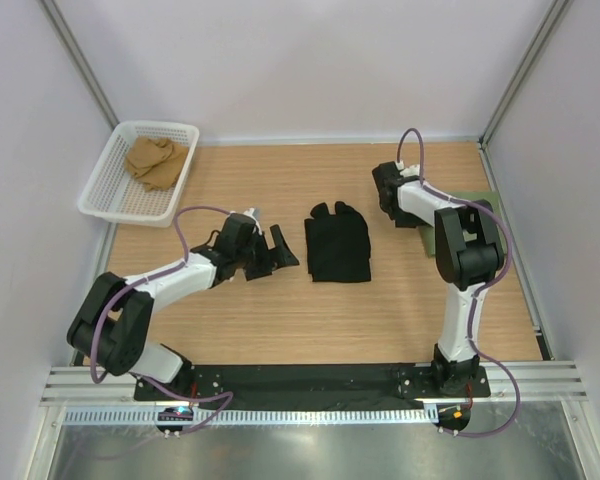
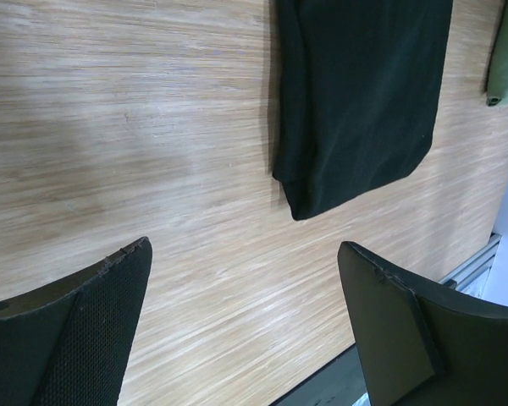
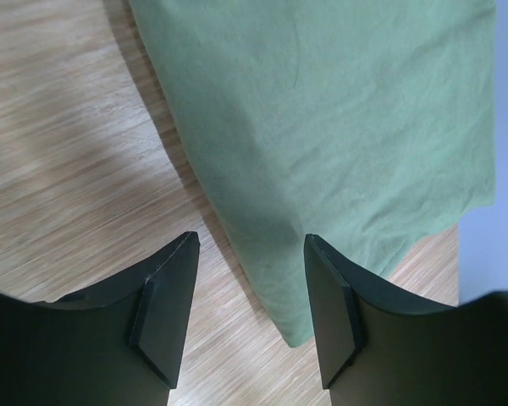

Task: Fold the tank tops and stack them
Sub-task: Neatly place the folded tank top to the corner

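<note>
The black tank top [image 1: 339,245] lies folded centrally, the green tank top [image 3: 339,127] flat far right, stacking not yet done; right gripper [image 3: 250,239] hovers jaws apart over the green edge, left gripper [image 2: 245,249] gapes empty

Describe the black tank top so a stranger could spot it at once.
On the wooden table, look to the middle. There lies the black tank top, folded into a rectangle. It is the only black cloth: the green top lies at the right edge, and the tan cloth sits in the white basket.
</note>
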`<state>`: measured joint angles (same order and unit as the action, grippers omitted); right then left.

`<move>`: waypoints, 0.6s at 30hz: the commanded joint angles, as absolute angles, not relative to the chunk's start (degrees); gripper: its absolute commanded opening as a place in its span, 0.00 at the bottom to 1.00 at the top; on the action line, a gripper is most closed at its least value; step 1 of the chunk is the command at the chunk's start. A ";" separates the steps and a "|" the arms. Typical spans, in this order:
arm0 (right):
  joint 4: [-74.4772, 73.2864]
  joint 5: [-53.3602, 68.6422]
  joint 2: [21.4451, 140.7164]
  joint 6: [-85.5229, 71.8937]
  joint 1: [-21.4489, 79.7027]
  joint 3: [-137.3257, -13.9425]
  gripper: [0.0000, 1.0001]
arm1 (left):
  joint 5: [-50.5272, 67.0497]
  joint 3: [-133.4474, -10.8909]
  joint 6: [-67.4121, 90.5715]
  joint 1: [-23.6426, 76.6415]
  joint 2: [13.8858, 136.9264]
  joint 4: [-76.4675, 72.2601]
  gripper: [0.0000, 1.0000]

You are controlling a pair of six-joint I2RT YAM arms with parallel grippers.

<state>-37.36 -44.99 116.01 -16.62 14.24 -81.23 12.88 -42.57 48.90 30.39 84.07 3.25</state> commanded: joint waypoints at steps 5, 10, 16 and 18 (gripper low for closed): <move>-39.99 -52.55 119.96 -16.08 14.15 -86.74 0.40 | 13.71 -41.84 45.70 30.23 79.80 4.13 0.91; -41.31 -52.04 120.68 -16.17 15.90 -86.84 0.10 | 14.24 -41.49 45.35 30.23 79.72 4.22 0.91; -41.04 -44.22 117.78 -19.07 22.31 -84.11 0.02 | 14.15 -40.96 45.18 30.23 79.28 4.39 0.91; -42.27 -43.25 117.42 -21.26 26.35 -84.29 0.01 | 14.06 -40.87 45.26 30.23 79.10 4.39 0.91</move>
